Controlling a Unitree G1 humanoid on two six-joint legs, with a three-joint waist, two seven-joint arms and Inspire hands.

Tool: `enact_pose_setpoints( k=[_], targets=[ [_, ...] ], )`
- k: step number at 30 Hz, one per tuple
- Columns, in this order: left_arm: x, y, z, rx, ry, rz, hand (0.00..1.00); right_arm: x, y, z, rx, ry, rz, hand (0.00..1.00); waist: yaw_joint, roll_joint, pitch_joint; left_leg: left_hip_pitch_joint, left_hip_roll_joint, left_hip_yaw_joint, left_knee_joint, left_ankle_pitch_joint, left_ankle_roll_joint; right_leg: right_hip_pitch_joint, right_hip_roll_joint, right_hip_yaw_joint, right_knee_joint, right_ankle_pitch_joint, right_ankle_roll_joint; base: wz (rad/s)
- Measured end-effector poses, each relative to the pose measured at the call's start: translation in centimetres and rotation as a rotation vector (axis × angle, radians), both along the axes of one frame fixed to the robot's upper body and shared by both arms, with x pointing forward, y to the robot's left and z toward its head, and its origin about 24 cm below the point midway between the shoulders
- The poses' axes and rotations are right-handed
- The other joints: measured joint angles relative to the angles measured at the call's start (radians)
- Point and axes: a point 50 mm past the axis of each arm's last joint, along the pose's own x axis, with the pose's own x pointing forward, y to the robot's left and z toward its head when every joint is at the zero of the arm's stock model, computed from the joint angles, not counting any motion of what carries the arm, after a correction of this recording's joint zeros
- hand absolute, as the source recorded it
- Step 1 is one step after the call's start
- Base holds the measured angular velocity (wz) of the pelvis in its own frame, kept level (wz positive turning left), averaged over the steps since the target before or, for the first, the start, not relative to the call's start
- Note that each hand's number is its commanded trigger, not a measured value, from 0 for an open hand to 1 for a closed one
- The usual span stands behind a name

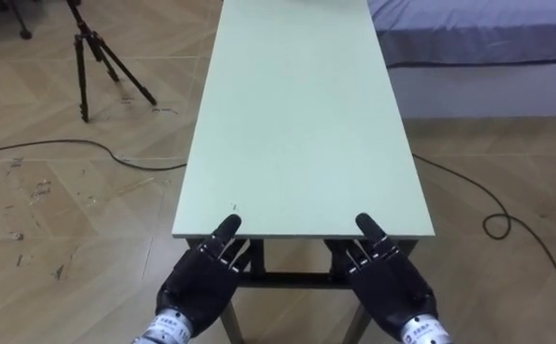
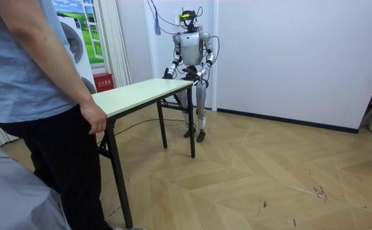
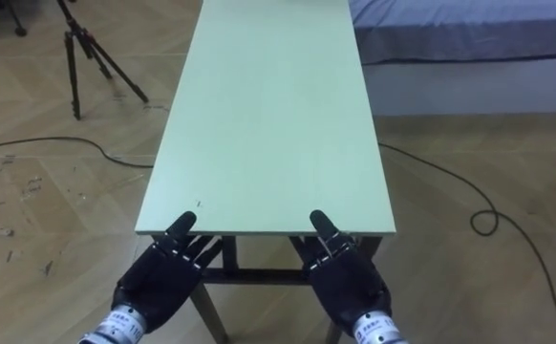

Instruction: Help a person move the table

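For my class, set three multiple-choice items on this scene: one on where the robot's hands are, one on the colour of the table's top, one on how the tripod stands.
1. Where are the left hand and right hand? A hanging at the robot's sides; B at the table's near short edge; C raised overhead.
2. The table's top is: A red; B black; C pale green.
3. The tripod is: A standing on the floor, legs spread; B lying flat; C resting on the table.
Answers: 1 B, both hands meet the edge nearest the robot; 2 C, the top is evenly pale green; 3 A, its spread legs rest on the wooden floor left of the table.
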Motion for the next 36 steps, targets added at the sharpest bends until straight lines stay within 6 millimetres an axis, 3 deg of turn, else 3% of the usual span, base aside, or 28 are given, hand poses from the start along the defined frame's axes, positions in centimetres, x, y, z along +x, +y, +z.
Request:
enact_pose_setpoints(
  k=[9, 29, 30, 31, 32, 33, 34, 36],
  targets=[
    [0.3, -0.6, 0.1, -0.085, 0.032, 0.066, 0.00, 0.4, 0.4, 0.3, 0.090, 0.049, -0.082, 0.00, 0.001, -0.001, -0.0003, 0.001, 0.000, -0.001, 0.001, 0.000, 0.001, 0.001, 0.000, 0.001, 0.011, 0.000, 0.000, 0.00],
    [0.5, -1.1, 0.3, -0.097, 0.065, 0.090, 0.00, 0.6, -0.2, 0.3, 0.074, 0.057, -0.140, 0.00, 0.013, 0.000, -0.0009, 0.003, 0.001, -0.003, 0.001, 0.001, 0.001, 0.002, 0.001, 0.001, 0.012, 0.000, 0.000, 0.00],
    [0.5, -1.1, 0.3, -0.096, 0.068, 0.090, 0.00, 0.6, -0.1, 0.3, 0.074, 0.057, -0.140, 0.07, 0.013, 0.000, -0.0009, 0.003, 0.001, -0.004, 0.001, 0.001, 0.001, 0.002, 0.001, 0.000, 0.012, 0.000, 0.000, 0.00],
    [0.5, -1.1, 0.3, -0.095, 0.069, 0.090, 0.34, 0.6, -0.1, 0.3, 0.074, 0.057, -0.141, 0.58, 0.013, 0.000, -0.0009, 0.003, 0.001, -0.004, 0.001, 0.001, 0.001, 0.002, 0.001, -0.001, 0.012, 0.000, 0.000, 0.00],
    [0.5, -1.1, 0.3, -0.095, 0.070, 0.090, 0.63, 0.6, -0.2, 0.3, 0.074, 0.057, -0.141, 0.85, 0.013, 0.000, -0.0009, 0.003, 0.001, -0.004, 0.000, 0.001, 0.001, 0.002, 0.001, -0.001, 0.012, 0.000, 0.000, 0.00],
    [0.6, -1.2, 0.4, -0.092, 0.074, 0.091, 0.93, 0.6, -0.2, 0.3, 0.073, 0.057, -0.141, 1.00, 0.012, 0.001, -0.0008, 0.002, 0.000, -0.004, 0.000, 0.001, 0.001, 0.002, 0.001, -0.001, 0.012, 0.000, 0.000, 0.00],
    [0.6, -1.2, 0.4, -0.092, 0.076, 0.091, 1.00, 0.6, -0.2, 0.3, 0.073, 0.057, -0.141, 1.00, 0.012, 0.001, -0.0010, 0.002, 0.000, -0.005, 0.000, 0.001, 0.001, 0.002, 0.001, 0.000, 0.012, 0.000, 0.000, 0.00],
    [0.6, -1.2, 0.4, -0.090, 0.083, 0.092, 1.00, 0.6, -0.2, 0.3, 0.071, 0.057, -0.140, 1.00, 0.012, 0.002, -0.0015, 0.003, 0.000, -0.005, 0.000, 0.001, 0.001, 0.002, 0.001, 0.001, 0.012, 0.000, 0.000, 0.00]
  ],
)
